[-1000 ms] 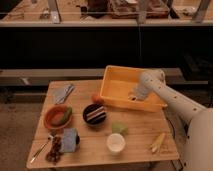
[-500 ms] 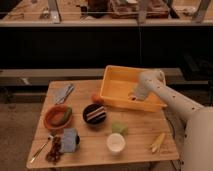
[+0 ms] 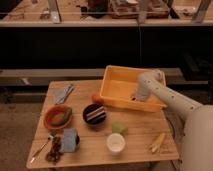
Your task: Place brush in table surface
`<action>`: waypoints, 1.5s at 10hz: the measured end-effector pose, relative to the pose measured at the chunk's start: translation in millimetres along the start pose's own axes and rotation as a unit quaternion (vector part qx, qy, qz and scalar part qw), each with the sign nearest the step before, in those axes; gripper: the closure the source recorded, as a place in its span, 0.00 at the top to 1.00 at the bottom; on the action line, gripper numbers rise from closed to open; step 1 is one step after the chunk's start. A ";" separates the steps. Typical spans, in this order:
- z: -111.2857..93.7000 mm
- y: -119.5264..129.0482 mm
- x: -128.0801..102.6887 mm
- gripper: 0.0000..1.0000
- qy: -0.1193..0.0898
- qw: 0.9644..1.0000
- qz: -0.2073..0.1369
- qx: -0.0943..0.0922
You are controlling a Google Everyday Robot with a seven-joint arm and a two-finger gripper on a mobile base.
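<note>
a: whereabouts of the brush?

b: not to be made out for sure. most likely down in the yellow rectangular plastic bin (image 3: 120, 103) at the back right of the light plank-wood tabletop (image 3: 137, 152), hidden beneath the arm. nowhere in plain sight out on the wood.

a: and the robot's gripper (image 3: 135, 95)?

b: lowered inside that bin, near its front wall, at the end of the white arm (image 3: 170, 98). spread or pinching something: cannot tell from here.

a: handling, then?

b: probably very light, with a stiff straight handle and a softer head. likely to roll or skid on smooth plastic, so worth taking across the handle near its middle, not at the head. needs little force; hardly fragile.

a: set-down spot?

b: best on the bare wood just in front of the bin, between the small pale green piece (image 3: 119, 127) and the yellow banana-shaped piece (image 3: 157, 142). must lift over the bin wall first.
</note>
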 end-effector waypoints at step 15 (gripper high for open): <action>5.9 6.4 5.7 0.00 0.010 1.000 0.010 0.007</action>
